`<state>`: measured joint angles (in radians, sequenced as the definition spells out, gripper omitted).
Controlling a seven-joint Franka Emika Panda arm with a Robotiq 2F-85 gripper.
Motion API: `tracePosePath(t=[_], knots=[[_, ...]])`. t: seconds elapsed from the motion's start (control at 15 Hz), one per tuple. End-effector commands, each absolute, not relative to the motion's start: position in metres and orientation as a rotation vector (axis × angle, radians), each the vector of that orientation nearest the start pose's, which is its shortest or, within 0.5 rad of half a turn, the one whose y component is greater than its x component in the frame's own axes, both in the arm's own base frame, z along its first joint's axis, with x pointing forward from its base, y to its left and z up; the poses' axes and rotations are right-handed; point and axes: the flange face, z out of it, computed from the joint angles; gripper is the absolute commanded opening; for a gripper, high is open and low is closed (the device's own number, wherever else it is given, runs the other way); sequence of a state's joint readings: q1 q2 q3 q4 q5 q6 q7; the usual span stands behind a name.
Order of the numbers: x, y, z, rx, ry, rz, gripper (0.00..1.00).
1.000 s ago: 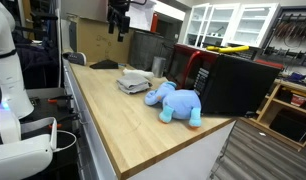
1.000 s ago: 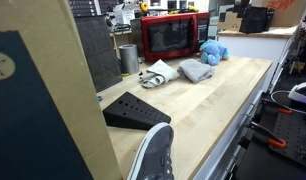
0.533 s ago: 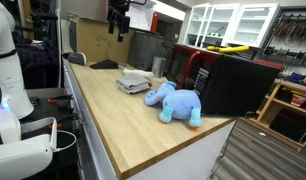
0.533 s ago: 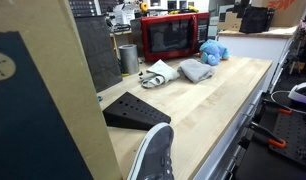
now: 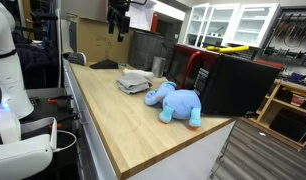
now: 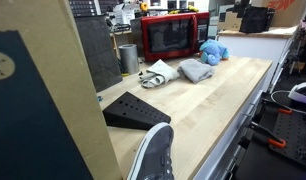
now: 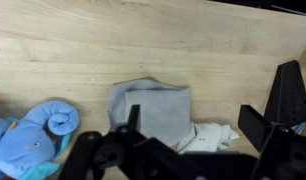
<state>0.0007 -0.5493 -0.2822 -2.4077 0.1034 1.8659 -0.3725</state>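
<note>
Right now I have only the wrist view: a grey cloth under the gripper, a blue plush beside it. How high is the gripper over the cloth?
Observer: High. In an exterior view the gripper hangs well above the counter, clear of the cloth.
Operator: What stands behind the plush?
Observer: A red microwave, close behind the plush.
Operator: Anything else outside my frame?
Observer: A metal can stands beside the microwave, on the side away from the plush.
</note>
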Motion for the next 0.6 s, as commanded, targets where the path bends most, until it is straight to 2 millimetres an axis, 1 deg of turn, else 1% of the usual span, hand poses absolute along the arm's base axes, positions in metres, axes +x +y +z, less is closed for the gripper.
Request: tracePosePath(t=[0.0,0.33,0.47,0.53], knots=[[0.374,-0.110,0.503,-2.899,-0.146,-0.089,1.00],[0.374,-0.110,0.503,-2.899,-0.146,-0.089,1.00],[0.372,-0.097,0.496,-2.904,-0.178,-0.092,1.00],[0.371,-0.090,0.492,-2.907,-0.198,-0.130,1.00]])
